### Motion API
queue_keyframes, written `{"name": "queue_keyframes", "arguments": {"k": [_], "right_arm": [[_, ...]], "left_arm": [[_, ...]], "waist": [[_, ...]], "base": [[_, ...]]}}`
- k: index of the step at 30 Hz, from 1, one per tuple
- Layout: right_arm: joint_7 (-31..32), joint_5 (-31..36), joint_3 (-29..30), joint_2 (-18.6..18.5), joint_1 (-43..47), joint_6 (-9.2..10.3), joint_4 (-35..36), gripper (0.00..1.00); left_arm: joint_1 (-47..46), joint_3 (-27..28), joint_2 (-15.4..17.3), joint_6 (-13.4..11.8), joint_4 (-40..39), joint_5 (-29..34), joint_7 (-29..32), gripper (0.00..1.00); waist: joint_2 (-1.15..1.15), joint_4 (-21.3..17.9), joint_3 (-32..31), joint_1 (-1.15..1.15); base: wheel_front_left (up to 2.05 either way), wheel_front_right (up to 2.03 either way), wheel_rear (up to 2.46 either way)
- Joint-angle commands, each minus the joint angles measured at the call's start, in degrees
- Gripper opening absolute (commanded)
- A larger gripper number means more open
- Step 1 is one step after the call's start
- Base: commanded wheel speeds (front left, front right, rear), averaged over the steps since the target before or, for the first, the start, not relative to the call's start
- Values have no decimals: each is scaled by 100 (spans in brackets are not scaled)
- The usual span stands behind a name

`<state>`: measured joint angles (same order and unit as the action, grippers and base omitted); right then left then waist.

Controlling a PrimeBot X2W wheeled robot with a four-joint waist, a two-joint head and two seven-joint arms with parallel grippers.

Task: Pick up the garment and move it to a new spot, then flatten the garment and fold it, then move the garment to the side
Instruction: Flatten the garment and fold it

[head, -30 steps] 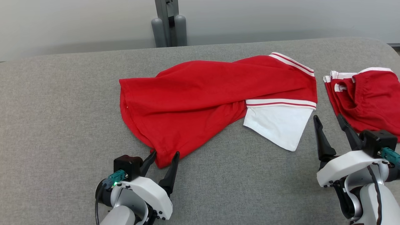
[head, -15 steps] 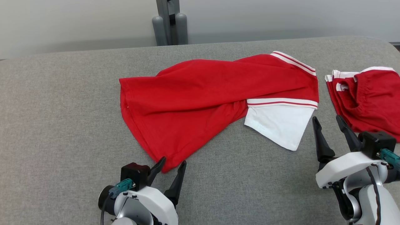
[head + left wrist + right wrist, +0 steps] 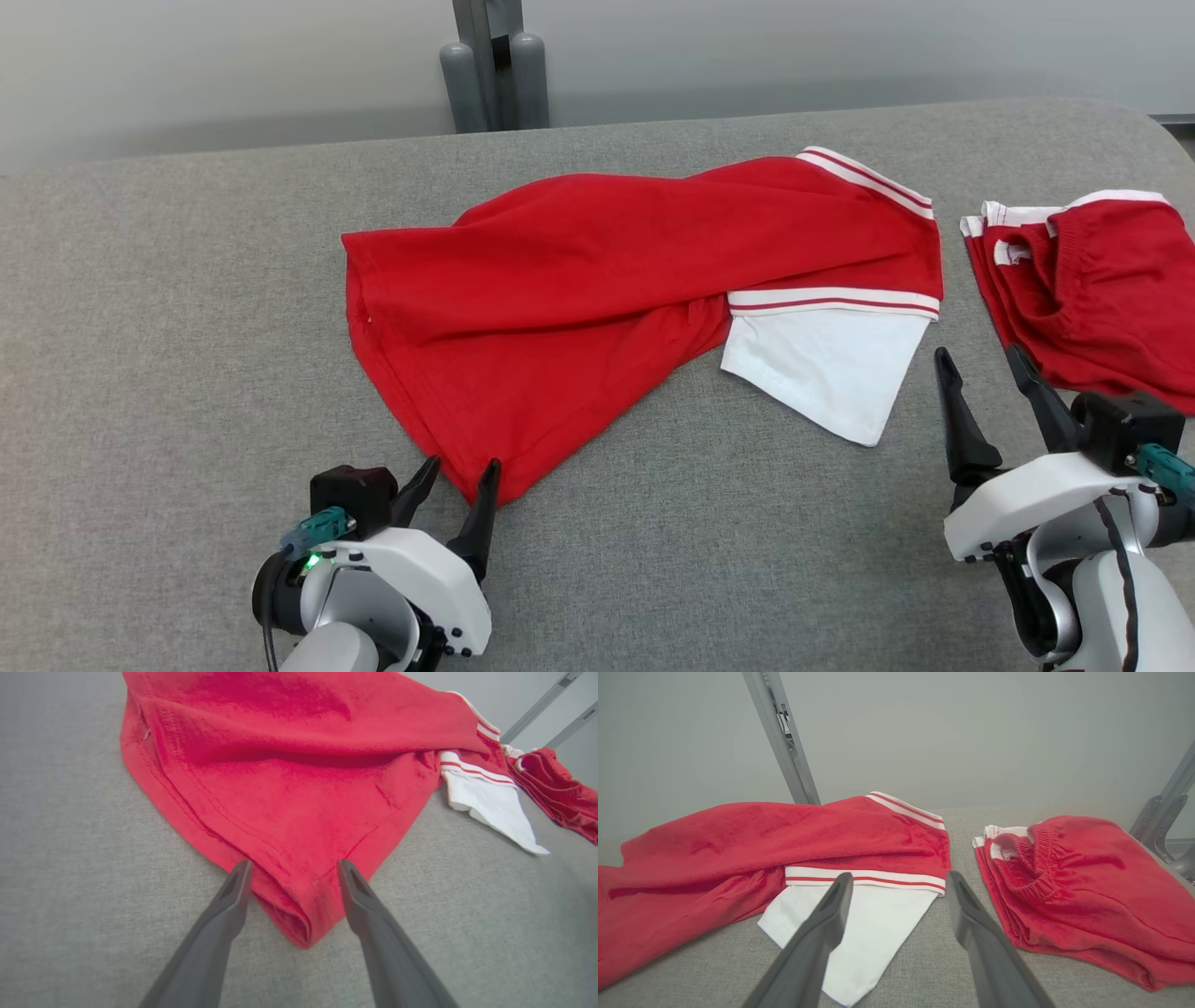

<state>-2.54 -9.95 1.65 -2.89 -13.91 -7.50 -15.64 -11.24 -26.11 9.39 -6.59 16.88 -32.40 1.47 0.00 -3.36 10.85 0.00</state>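
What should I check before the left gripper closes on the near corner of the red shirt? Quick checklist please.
1. Left gripper open: ok.
2. Near corner of the red cotton shirt with white striped sleeve between its fingers: ok.
3. Both fabric layers caught there: cannot tell.
4. Right gripper open, holding nothing: ok.
5. Shirt lying flat on the grey fabric table: not ok, twisted.
6. Folded red garment apart from shirt: ok.

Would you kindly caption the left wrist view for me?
Open left gripper straddling a corner of the red garment.
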Motion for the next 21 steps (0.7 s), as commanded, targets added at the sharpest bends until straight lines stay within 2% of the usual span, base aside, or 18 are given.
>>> {"name": "queue_keyframes", "arguments": {"k": [1, 10, 15, 21], "right_arm": [[-3, 39, 26, -20, -34, 2, 6, 100], [30, 50, 39, -19, -39, 1, 78, 100], [28, 57, 61, -19, -26, 2, 118, 100], [53, 49, 69, -17, -1, 1, 137, 100]], "left_arm": [[-115, 43, -12, 40, 79, -75, -12, 93], [-418, -52, -148, 223, 653, -129, -80, 88], [-527, -94, -209, 271, 764, -128, -175, 82], [-610, -131, -151, 103, 713, 26, -239, 85]], "waist": [[0, -2, 4, 0], [0, -26, 29, 0], [0, -31, 34, 0], [0, -18, 39, 0]], "base": [[0, 0, 0], [0, 0, 0], [0, 0, 0], [0, 0, 0]]}}
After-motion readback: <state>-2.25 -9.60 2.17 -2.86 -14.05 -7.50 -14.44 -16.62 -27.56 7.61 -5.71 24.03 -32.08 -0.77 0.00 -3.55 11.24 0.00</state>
